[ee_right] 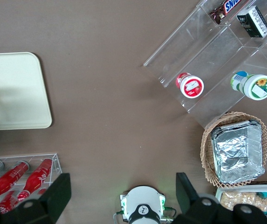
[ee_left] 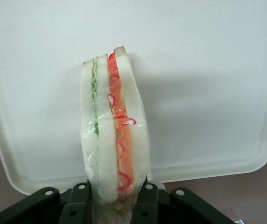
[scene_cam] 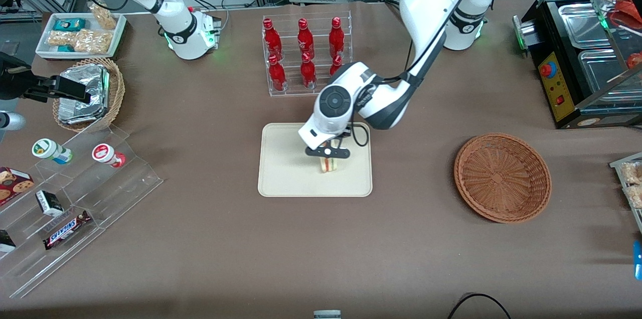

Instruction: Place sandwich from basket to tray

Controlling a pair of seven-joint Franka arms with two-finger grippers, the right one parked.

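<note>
The gripper [scene_cam: 328,156] is pinching the sandwich [scene_cam: 329,164] low over the tray [scene_cam: 281,178], ready to let go. The basket [scene_cam: 502,177] sits well apart from the tray.

Gripper [scene_cam: 328,157] and sandwich [scene_cam: 329,164] above tray [scene_cam: 286,173]; basket [scene_cam: 502,177] well apart.

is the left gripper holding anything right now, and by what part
Yes: the gripper, over the tray, is shut on the sandwich, its fingers pinching the two outer bread faces at one end.
</note>
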